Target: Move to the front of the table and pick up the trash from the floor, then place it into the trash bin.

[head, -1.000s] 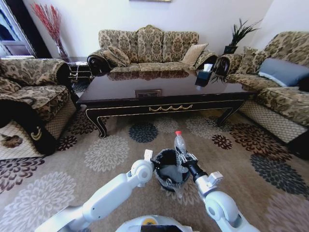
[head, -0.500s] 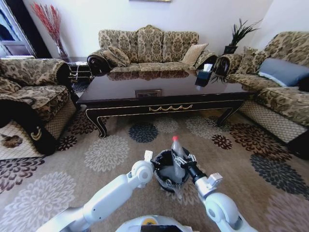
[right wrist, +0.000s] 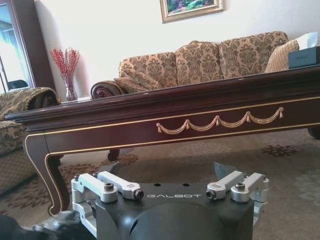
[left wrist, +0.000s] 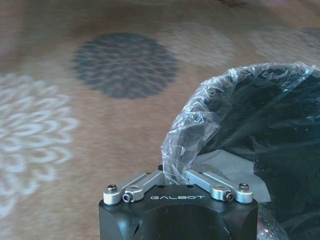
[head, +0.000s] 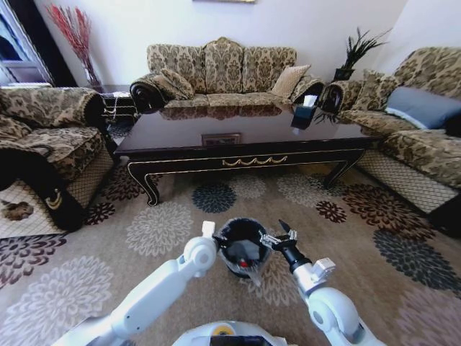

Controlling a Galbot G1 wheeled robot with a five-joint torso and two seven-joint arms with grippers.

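- Since a second ago: the bottle (head: 245,262) has left the right gripper (head: 281,235) and now lies in the bin (head: 229,232), red cap showing at the bottom; the bin and the left arm sit slightly further left in the head view than before
- Right gripper: jaws spread apart and holding nothing, hovering just beside the bin's right rim; the right wrist view shows both finger linkages splayed, facing the table (right wrist: 165,107)
- Left gripper (left wrist: 175,180): jaws closed on the liner (left wrist: 187,142) at the bin's left rim, a pinched fold of film rising between them
- Bin stands on the carpet (head: 166,231) in front of the table, between the two arms
- We cannot find a paper wad on the visible carpet or make one out inside the bin
- Handling, our judgement: the bottle is light, thin-walled and smooth, so it would dent or slip under a hard squeeze; mid-body across the width is the best hold
- The liner is soft and crinkly and could pull off the rim; the bin itself looks light enough to tip if tugged
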